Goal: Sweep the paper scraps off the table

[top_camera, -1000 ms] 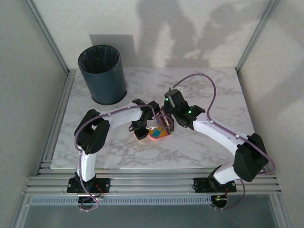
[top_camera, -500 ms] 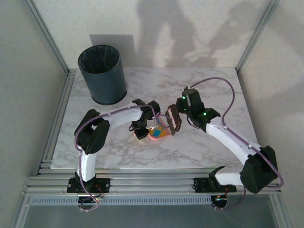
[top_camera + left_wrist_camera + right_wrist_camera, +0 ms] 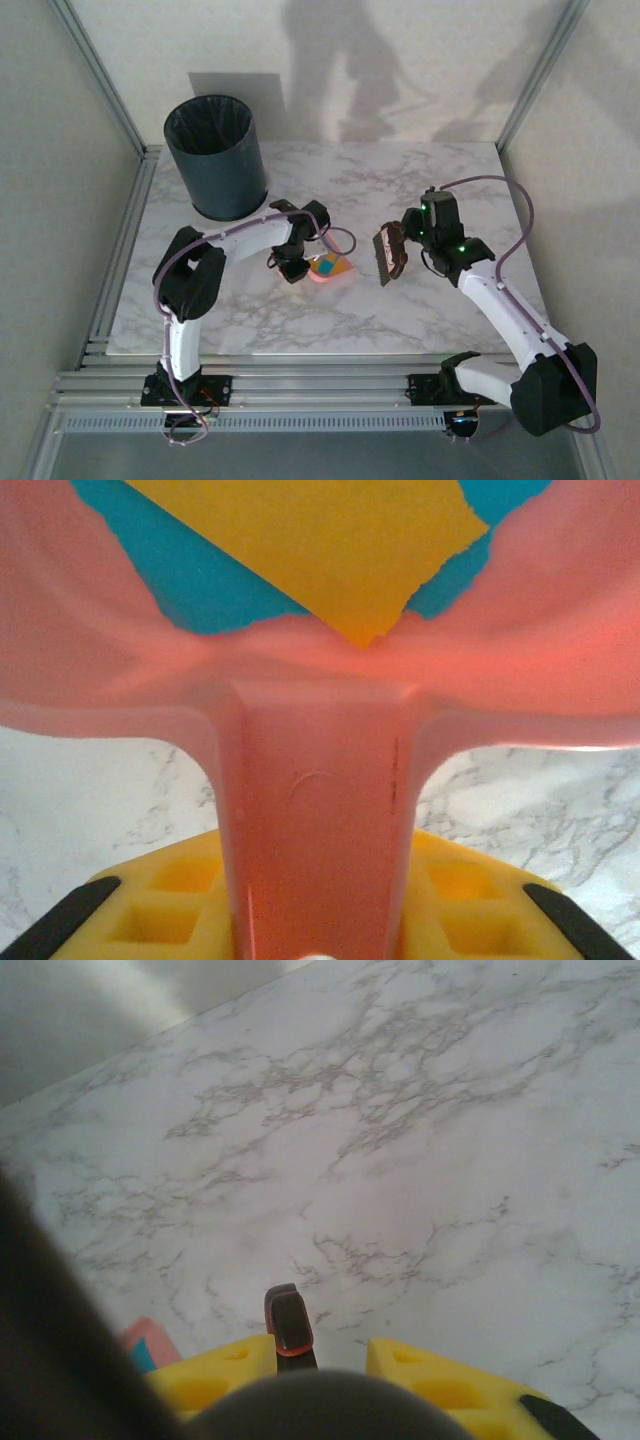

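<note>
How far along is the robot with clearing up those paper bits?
Done: the paper scraps in sight lie inside the pink dustpan. In hand: the left gripper is clamped on the dustpan's handle, and the right gripper holds the brush off to one side. Left: tipping the dustpan out, probably into the dark bin at the far corner.

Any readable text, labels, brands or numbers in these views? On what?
None can be read. The dustpan handle carries only a faint moulded ring mark, no letters. The bin, the brush, the table and the paper scraps show no print.
</note>
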`<move>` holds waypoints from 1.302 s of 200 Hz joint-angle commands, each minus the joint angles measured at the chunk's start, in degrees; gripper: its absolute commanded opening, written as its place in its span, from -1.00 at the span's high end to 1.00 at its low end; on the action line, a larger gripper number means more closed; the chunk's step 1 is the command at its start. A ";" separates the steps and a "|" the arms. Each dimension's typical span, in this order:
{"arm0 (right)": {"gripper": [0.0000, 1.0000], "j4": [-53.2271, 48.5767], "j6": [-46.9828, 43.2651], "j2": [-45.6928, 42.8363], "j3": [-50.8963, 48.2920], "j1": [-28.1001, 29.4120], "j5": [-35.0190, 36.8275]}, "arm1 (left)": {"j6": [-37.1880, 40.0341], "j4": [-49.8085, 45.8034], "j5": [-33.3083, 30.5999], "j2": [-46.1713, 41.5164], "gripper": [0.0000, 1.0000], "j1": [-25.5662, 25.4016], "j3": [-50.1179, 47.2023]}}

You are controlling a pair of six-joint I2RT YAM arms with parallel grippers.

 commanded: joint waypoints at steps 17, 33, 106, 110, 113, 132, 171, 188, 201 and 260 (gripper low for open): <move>1.00 0.01 0.18 -1.54 -1.18 -1.37 -2.08 | -2.29 -1.00 0.05 -1.84 0.93 2.40 3.96; 1.00 -0.04 -0.17 -1.44 -1.13 -1.54 -2.35 | -2.65 -0.91 0.81 -2.24 0.93 3.65 5.22; 1.00 0.84 -0.63 -0.44 -0.83 -1.63 -4.25 | -3.75 2.51 3.35 -5.48 0.95 7.54 9.25; 1.00 0.95 -0.73 -0.34 -0.85 -1.63 -4.46 | -3.86 2.65 3.64 -5.60 0.95 7.77 9.50; 1.00 1.00 -0.67 -0.29 -0.78 -1.63 -4.60 | -3.93 2.81 3.90 -5.67 0.95 7.89 9.72; 1.00 1.12 -1.01 -0.02 -0.61 -1.63 -5.24 | -4.21 3.29 5.22 -6.06 0.94 8.50 10.98; 1.00 1.13 -1.45 0.19 -0.33 -1.62 -5.80 | -4.67 3.37 7.51 -6.33 0.94 9.57 13.81; 1.00 1.13 -1.56 0.42 -0.33 -1.59 -6.01 | -4.58 2.64 7.72 -6.09 0.94 9.83 15.49; 1.00 1.14 -1.56 0.44 -0.41 -1.63 -6.17 | -4.69 1.97 7.90 -5.93 0.94 10.02 16.97; 1.00 1.18 -1.59 1.13 -0.30 -1.59 -6.65 | -5.70 -1.15 8.33 -5.39 0.93 11.56 24.89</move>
